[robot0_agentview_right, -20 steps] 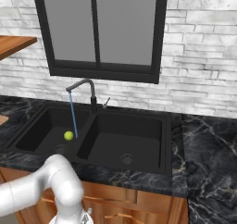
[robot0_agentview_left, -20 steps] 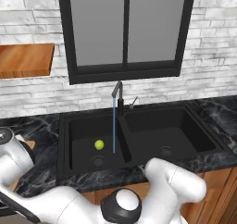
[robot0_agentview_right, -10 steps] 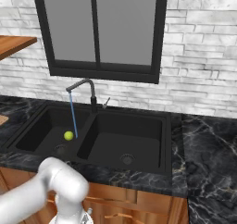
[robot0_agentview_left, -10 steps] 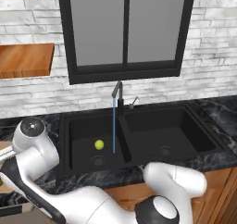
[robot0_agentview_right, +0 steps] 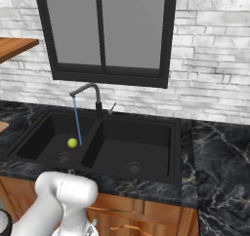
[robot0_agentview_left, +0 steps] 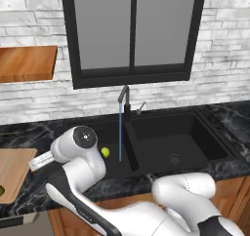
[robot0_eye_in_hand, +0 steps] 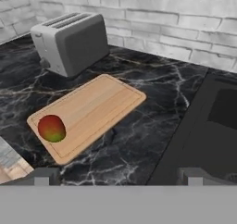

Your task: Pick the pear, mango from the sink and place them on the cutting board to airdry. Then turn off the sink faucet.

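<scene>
The pear [robot0_agentview_left: 105,152] is sitting on the floor of the left basin of the black double sink [robot0_agentview_left: 195,127], just beside the thin blue stream of water [robot0_agentview_left: 120,132] falling from the dark faucet [robot0_agentview_left: 125,99]. In the right base view the pear [robot0_agentview_right: 72,143] is lying close to that basin's round drain [robot0_agentview_right: 63,157]. It is roundish, so I am judging no long axis matters for gripping it.

My gripper [robot0_eye_in_hand: 115,176] is hanging above the black marble counter [robot0_eye_in_hand: 139,140], left of the sink, with the basin edge off to the right of my hand view. So the pear is lying to my right and lower, down inside the basin. My two finger tips are standing well apart with nothing between them.

The mango [robot0_eye_in_hand: 51,128] is already resting on the light-wood cutting board [robot0_eye_in_hand: 102,105], near one short end. A grey toaster [robot0_eye_in_hand: 71,40] is standing beyond the board, against the white brick wall [robot0_eye_in_hand: 185,19].

A dark-framed window [robot0_agentview_left: 132,30] is sitting above the faucet, with wooden shelves [robot0_agentview_left: 27,62] to its left.
</scene>
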